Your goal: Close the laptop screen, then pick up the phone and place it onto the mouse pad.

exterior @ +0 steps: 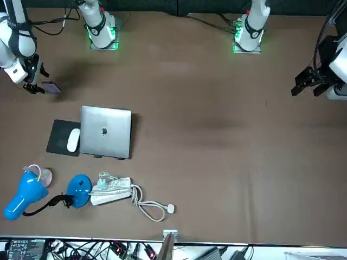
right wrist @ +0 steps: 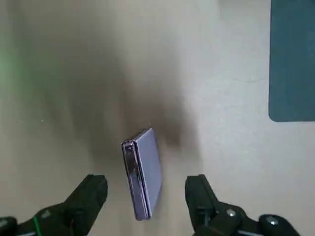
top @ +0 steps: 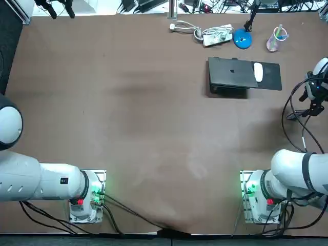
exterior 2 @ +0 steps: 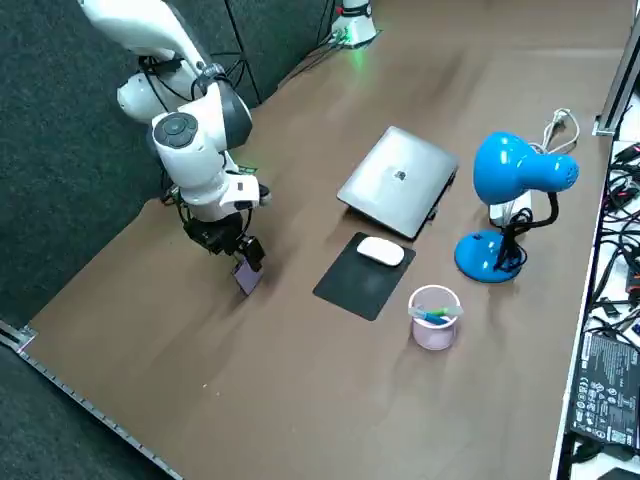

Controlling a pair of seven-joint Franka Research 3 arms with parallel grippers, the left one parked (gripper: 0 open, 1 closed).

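Closed laptop (exterior: 106,131) with apple logo, right fingers (right wrist: 91,194) spread wide astride tilted phone (right wrist: 142,174), near mouse pad (exterior 2: 350,285)

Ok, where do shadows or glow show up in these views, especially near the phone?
Right wrist view: a dark shadow falls on the brown table behind the lilac rectangular phone, which sits within the open right end effector. Top view: a soft dark patch crosses the table, and green light glows at the right arm's base.

Right arm (exterior 2: 190,140) out to its own right — end effector (right wrist: 146,183) low, downward, fingers (right wrist: 91,194) wide apart.
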